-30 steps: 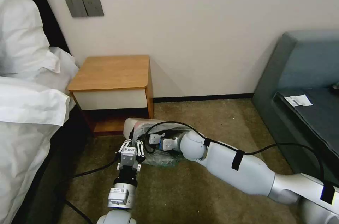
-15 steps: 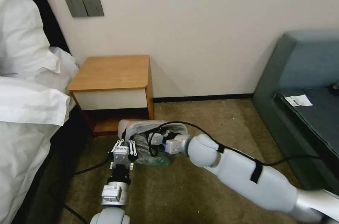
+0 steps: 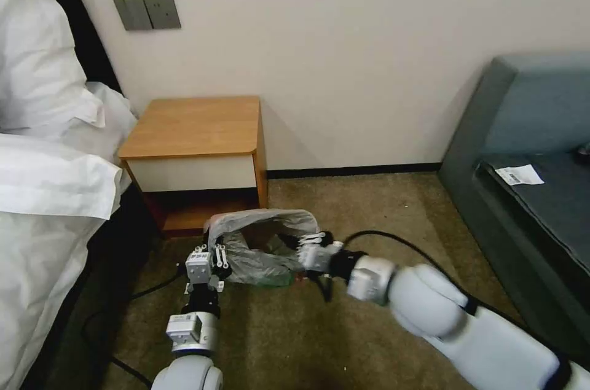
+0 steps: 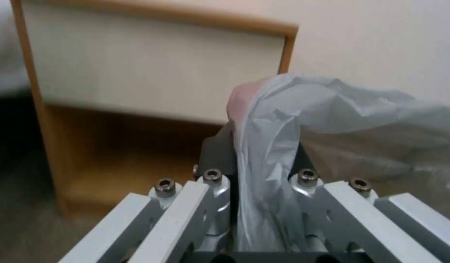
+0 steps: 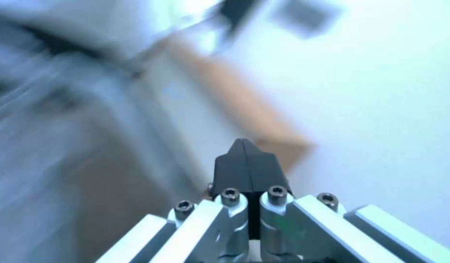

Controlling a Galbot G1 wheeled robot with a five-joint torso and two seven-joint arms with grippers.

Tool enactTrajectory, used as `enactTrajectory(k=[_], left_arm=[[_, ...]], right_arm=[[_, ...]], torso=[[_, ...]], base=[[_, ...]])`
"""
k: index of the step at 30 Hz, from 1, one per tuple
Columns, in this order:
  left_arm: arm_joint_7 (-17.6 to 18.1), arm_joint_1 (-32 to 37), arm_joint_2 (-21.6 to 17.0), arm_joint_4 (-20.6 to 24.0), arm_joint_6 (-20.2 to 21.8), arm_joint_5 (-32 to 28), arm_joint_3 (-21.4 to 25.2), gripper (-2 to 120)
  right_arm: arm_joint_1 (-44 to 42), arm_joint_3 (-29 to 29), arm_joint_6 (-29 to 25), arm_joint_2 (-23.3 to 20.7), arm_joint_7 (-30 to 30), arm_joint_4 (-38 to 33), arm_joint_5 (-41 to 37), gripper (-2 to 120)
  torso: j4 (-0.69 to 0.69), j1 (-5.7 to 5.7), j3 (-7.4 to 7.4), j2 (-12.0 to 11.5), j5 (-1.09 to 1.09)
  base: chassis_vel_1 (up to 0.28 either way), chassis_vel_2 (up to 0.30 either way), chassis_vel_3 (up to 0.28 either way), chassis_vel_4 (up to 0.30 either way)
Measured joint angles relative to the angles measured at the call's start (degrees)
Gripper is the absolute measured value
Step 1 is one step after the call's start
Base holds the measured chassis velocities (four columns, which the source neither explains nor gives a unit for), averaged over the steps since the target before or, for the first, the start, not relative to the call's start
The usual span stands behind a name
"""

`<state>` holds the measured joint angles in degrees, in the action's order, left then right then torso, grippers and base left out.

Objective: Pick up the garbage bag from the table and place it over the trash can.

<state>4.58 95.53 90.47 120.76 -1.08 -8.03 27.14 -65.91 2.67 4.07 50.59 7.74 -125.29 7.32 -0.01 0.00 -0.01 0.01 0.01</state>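
The garbage bag (image 3: 261, 221), grey and crinkly, is draped over the trash can (image 3: 276, 283) on the carpet, just in front of the table (image 3: 196, 126). A green glow shows on the can's bag-covered side. My left gripper (image 3: 216, 253) is at the can's left edge, shut on the bag. In the left wrist view the bag (image 4: 283, 120), beside the can's pinkish rim, runs between the fingers (image 4: 215, 157). My right gripper (image 3: 305, 244) is at the can's right edge. In the right wrist view its black pads (image 5: 243, 157) are pressed together with nothing visible between them.
A bed with white bedding (image 3: 43, 181) fills the left side. A grey-blue sofa (image 3: 528, 150) with a paper slip (image 3: 519, 175) stands at the right. A black cable (image 3: 141, 301) lies on the carpet by my left arm. Open carpet (image 3: 381, 212) lies between can and sofa.
My right arm has drawn back out of the can toward its right edge. My left gripper has shifted left with the bag's edge. The bag now lies spread wider across the can's mouth.
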Motion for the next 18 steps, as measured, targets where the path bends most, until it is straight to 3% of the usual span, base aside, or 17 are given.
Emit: enactTrajectory(k=[2, 4, 8, 12, 18], left_arm=[[0.31, 0.29, -1.01, 1.06, 5.35, -6.64, -0.50, 11], [0.24, 0.29, -2.05, 1.04, 9.23, -11.75, -0.70, 11], [0.32, 0.11, -3.53, -0.21, 11.97, -15.51, -0.73, 11], [-0.82, 0.34, -5.73, -0.86, 16.54, -20.18, -0.46, 11], [-2.33, 1.14, -7.35, -1.85, 17.86, -20.35, -0.18, 11]], right_arm=[[-3.46, 3.61, -1.65, 2.46, -6.36, -1.08, -2.60, 3], [-6.25, 6.76, -3.21, 4.20, -7.63, -1.38, -3.95, 12], [-9.03, 9.65, -5.07, 6.02, -7.56, -1.67, -4.11, 22], [-11.22, 12.28, -6.63, 8.45, -6.41, -2.11, -3.95, 41], [-12.24, 12.79, -8.07, 10.30, -5.32, -0.83, -3.11, 62]], torso=[[0.02, 0.00, 0.00, 0.00, 0.01], [0.00, 0.00, 0.00, 0.00, -0.01], [-0.01, 0.00, 0.00, 0.00, -0.01], [0.01, 0.00, 0.00, 0.00, -0.01], [0.01, 0.00, 0.00, 0.00, -0.02]], base=[[0.000, 0.000, 0.000, 0.000], [0.000, 0.000, 0.000, 0.000], [0.000, 0.000, 0.000, 0.000], [0.000, 0.000, 0.000, 0.000], [0.000, 0.000, 0.000, 0.000]])
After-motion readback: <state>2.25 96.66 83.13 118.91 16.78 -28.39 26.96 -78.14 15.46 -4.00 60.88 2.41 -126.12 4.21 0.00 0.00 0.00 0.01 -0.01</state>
